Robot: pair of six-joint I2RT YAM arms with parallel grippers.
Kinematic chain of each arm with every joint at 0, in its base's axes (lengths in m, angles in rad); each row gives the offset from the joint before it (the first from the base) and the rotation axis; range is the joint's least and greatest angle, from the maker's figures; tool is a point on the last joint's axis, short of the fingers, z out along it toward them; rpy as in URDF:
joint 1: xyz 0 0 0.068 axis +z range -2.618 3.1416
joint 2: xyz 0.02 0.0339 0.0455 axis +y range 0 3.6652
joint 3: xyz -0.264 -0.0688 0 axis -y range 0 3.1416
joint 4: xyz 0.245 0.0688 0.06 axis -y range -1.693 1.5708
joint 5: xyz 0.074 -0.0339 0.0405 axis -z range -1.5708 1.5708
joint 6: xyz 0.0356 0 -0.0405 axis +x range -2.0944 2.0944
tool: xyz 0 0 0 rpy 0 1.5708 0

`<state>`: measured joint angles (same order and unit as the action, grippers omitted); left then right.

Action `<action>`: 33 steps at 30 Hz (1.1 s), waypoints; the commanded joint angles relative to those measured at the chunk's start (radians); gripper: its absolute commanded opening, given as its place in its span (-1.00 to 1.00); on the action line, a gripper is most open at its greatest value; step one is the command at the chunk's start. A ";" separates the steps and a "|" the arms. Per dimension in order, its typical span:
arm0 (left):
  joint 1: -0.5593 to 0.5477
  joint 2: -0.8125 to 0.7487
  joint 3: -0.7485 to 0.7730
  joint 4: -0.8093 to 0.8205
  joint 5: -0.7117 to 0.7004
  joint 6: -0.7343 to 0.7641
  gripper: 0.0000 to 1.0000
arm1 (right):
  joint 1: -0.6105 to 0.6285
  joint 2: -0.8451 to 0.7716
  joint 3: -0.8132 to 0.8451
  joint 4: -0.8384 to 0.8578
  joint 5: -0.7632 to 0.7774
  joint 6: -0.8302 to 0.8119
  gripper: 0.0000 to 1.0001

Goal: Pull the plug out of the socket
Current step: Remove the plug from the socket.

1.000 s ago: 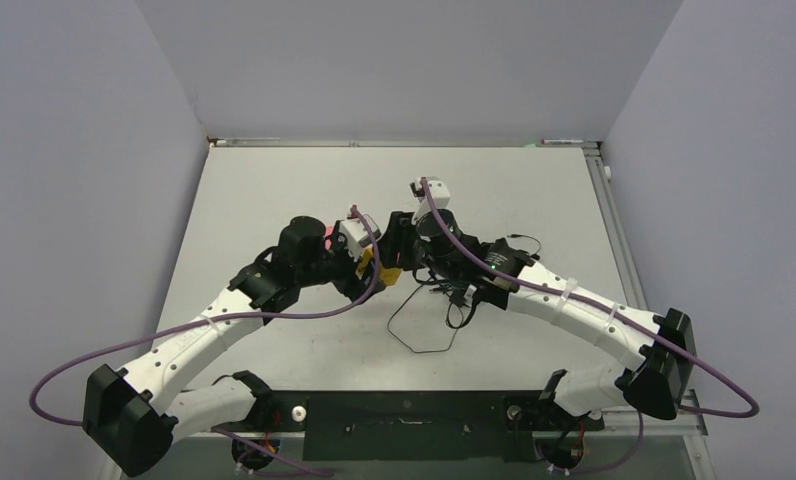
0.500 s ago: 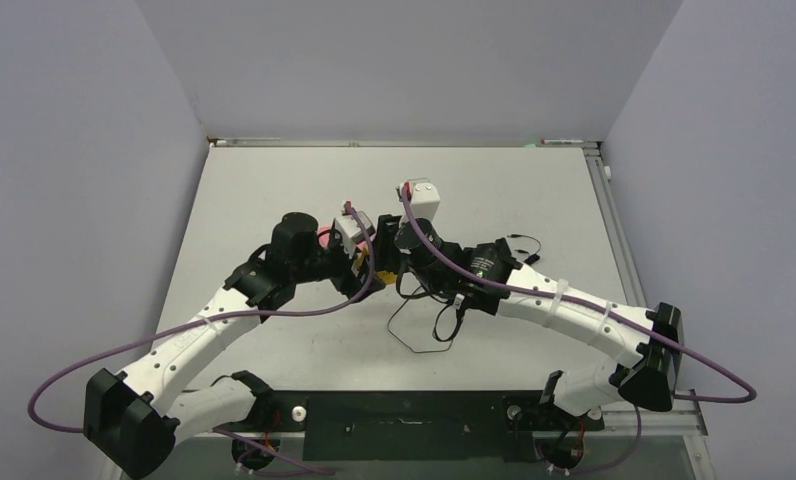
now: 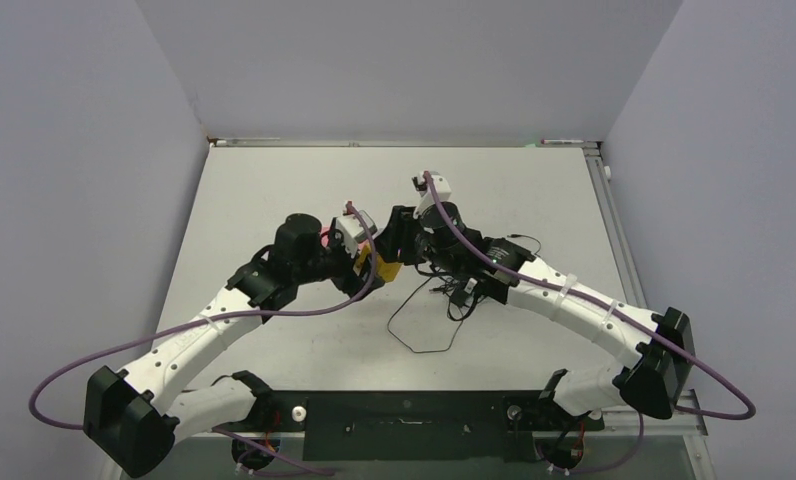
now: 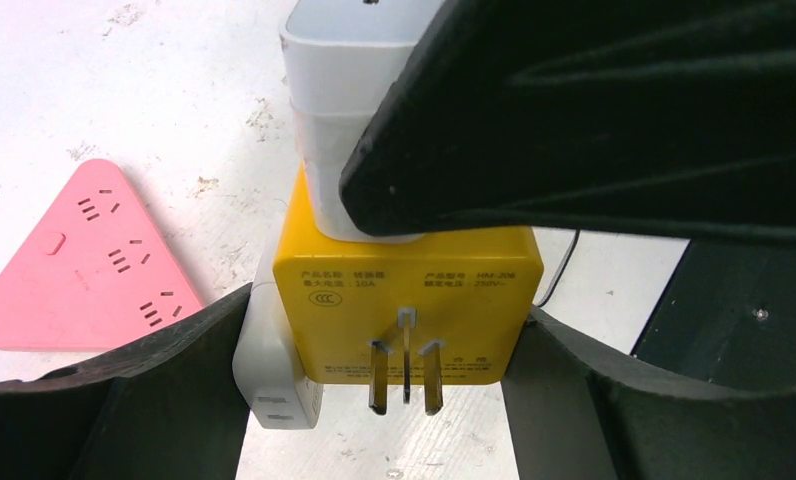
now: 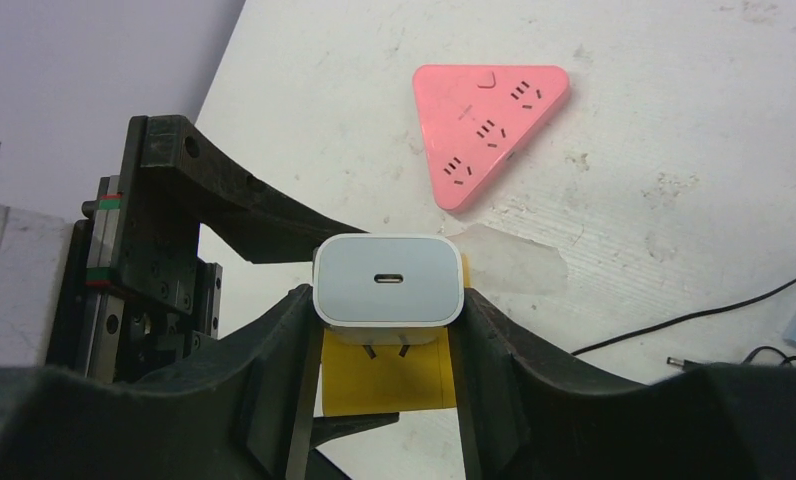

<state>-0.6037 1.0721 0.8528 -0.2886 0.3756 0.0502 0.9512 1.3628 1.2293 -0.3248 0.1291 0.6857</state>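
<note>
Table point(image 3: 274, 180): both arms meet mid-table. R arm swung twd the L arm half a sec ago and is now back approx where it was a sec ago. We read this as a rocking pull, not a clean extraction.

Pink triangular strip point(image 5: 484, 125) lies flat nearby, not involved.

L gripper point(image 4: 384, 310): jaws clamped on yellow socket point(image 4: 404, 280), seemingly held off the table.

R gripper point(image 5: 387, 300): jaws clamped on white plug point(image 5: 387, 275), on top of the socket. Neither grip changed.

2nd white block point(image 4: 274, 375) sits on socket's side.

No plug prongs exposed betw plug & socket. We judge the plug not yet free.
</note>
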 commanded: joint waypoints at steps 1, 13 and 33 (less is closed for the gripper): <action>-0.019 -0.008 0.020 0.063 -0.068 0.017 -1.00 | -0.084 -0.050 -0.066 0.080 -0.188 0.045 -0.89; -0.030 -0.007 0.021 0.057 -0.082 0.025 -1.00 | -0.198 -0.053 -0.154 0.216 -0.441 0.121 -0.89; -0.029 -0.013 0.020 0.055 -0.083 0.026 -1.00 | -0.150 -0.072 -0.138 0.200 -0.338 0.098 -0.89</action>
<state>-0.6334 1.0809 0.8528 -0.3134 0.3035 0.0643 0.7490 1.3361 1.0325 -0.0826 -0.3161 0.8196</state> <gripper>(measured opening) 0.730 0.451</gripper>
